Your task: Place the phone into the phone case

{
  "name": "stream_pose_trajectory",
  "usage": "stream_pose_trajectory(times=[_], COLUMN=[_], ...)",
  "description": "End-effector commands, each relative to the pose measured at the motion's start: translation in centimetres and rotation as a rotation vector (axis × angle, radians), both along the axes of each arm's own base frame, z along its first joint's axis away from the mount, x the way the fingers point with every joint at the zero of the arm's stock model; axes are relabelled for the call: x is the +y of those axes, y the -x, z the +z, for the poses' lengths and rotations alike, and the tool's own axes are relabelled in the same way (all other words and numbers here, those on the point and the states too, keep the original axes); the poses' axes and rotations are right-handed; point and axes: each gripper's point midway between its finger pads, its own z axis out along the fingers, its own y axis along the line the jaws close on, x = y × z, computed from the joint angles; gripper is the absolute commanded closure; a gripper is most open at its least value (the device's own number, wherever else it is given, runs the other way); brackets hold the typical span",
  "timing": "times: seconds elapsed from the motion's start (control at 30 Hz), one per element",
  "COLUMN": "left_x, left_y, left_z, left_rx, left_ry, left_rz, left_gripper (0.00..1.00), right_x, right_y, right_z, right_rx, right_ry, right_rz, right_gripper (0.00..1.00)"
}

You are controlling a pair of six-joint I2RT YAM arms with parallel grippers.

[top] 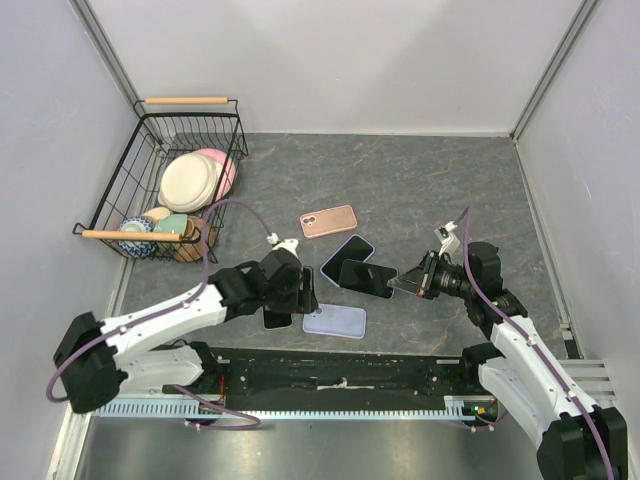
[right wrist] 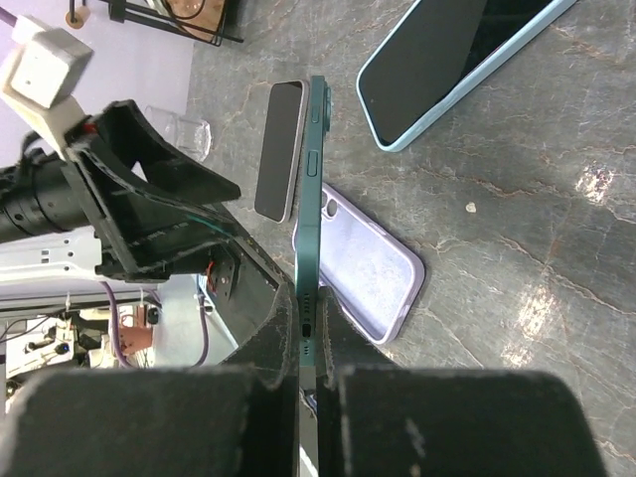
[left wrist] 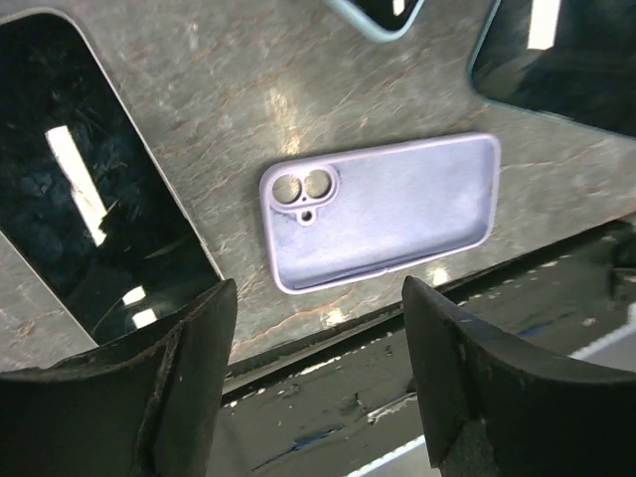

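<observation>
The empty lilac phone case (top: pixel 335 320) (left wrist: pixel 383 214) (right wrist: pixel 373 268) lies open side up near the table's front edge. My right gripper (top: pixel 405 283) (right wrist: pixel 320 323) is shut on the bottom end of a teal-edged phone (top: pixel 366 278) (right wrist: pixel 316 189), held on edge just above and behind the case. Left of the case stands my left gripper (top: pixel 305 290) (left wrist: pixel 318 368), open, with nothing between its fingers (left wrist: pixel 189 378). A second, dark-screened phone (top: pixel 277 318) (left wrist: pixel 89 219) (right wrist: pixel 280 149) lies flat beside it.
A phone in a light blue case (top: pixel 347 252) (right wrist: pixel 457 60) and a pink one (top: pixel 328 221) lie further back. A wire basket (top: pixel 120 190) of dishes stands at the back left. The black rail (top: pixel 340 370) runs along the near edge.
</observation>
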Motion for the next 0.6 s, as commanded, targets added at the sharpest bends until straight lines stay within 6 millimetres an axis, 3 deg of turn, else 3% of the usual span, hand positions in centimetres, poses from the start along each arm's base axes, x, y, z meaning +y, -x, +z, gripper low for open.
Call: stream_pose_trajectory(times=[0.0, 0.23, 0.57], left_x=[-0.7, -0.2, -0.3], left_y=[-0.2, 0.3, 0.1], left_z=[1.8, 3.8, 3.8], left_rx=[-0.018, 0.049, 0.065], left_ry=[0.177, 0.556, 0.602], left_rz=[-0.067, -0.122, -0.150], left_gripper=[0.26, 0.26, 0.26], right_x=[0.5, 0.9, 1.3], right_y=[0.0, 0.4, 1.0], right_z=[1.6, 1.9, 2.0], right_rx=[-0.064, -0.056, 0.003], right_ry=[-0.044, -0.069, -0.110], right_rz=[0.040, 0.070, 0.085], right_gripper=[1.00, 1.00, 1.00])
